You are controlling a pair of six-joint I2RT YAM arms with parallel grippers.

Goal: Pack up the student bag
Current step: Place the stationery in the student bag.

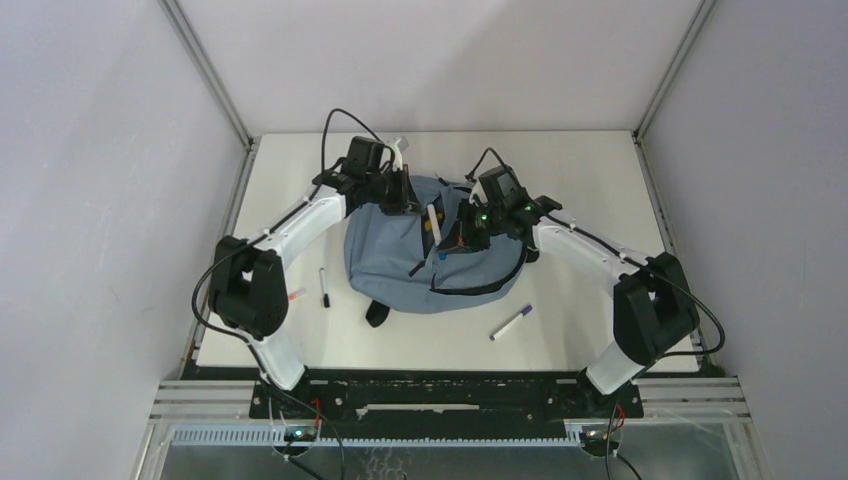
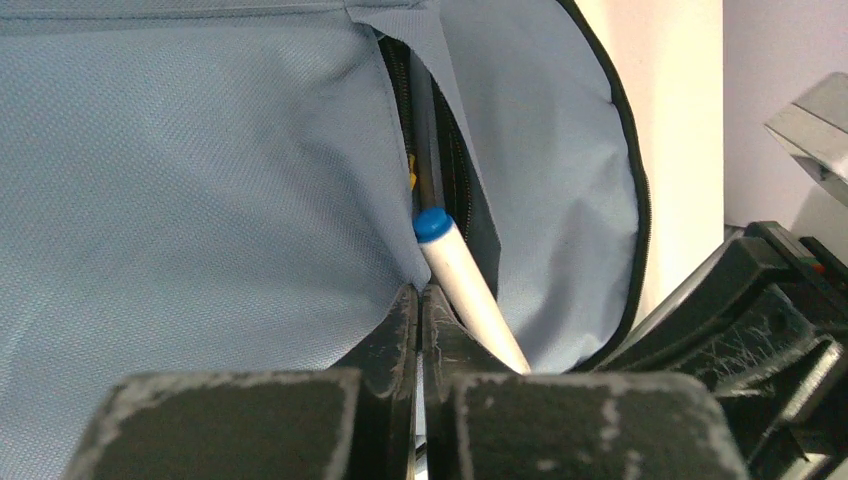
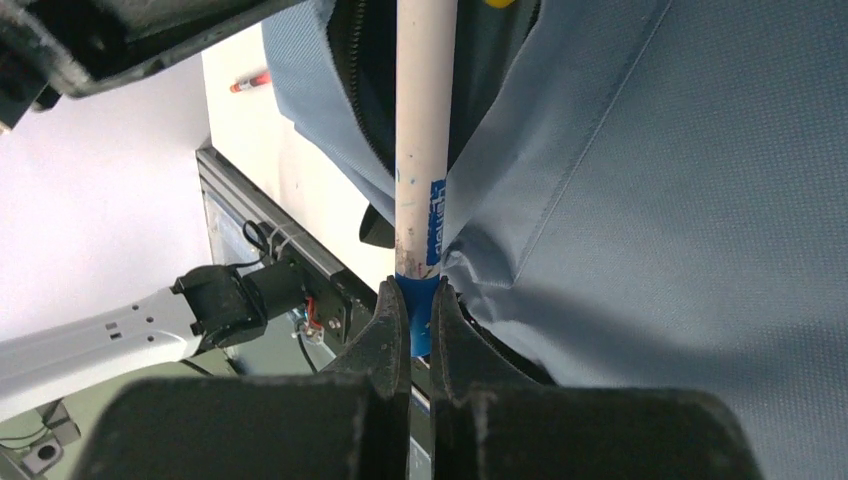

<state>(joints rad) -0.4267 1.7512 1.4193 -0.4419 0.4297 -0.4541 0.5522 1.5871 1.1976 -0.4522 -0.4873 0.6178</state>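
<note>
- Grey-blue fabric bag (image 1: 400, 265) lies flat in the middle of a white table (image 1: 590, 180), with a zip opening gaping near its top.
- Left gripper (image 2: 421, 312) sits at the left side of the zip opening. Its fingers are pressed fully together and appear to pinch the fabric lip of the opening, holding it apart.
- Right gripper (image 3: 420, 312) reaches in from the right. Its fingers are clamped on the blue end of a white marker (image 3: 425, 130), gripping only the last bit of it.
- Marker points into the dark slot between the zip teeth. From the left wrist, its blue tip sits at the mouth of the slot, not clearly inside.
- Three more pens lie loose on the table: a purple-capped one (image 1: 511, 323) in front of the bag to the right, and a black-tipped one (image 1: 323, 287) and a red one (image 1: 296, 295) to its left.
- Risk: the tip could catch on the zip teeth or the soft lip and push the fabric along instead of sliding in.
- Risk: the thin fabric could slip out of the left pinch, and the slot would close around the marker.
- Risk: held by its very end, the marker could swivel in the grip. Let go too soon, it could roll off the bag onto the table.
</note>
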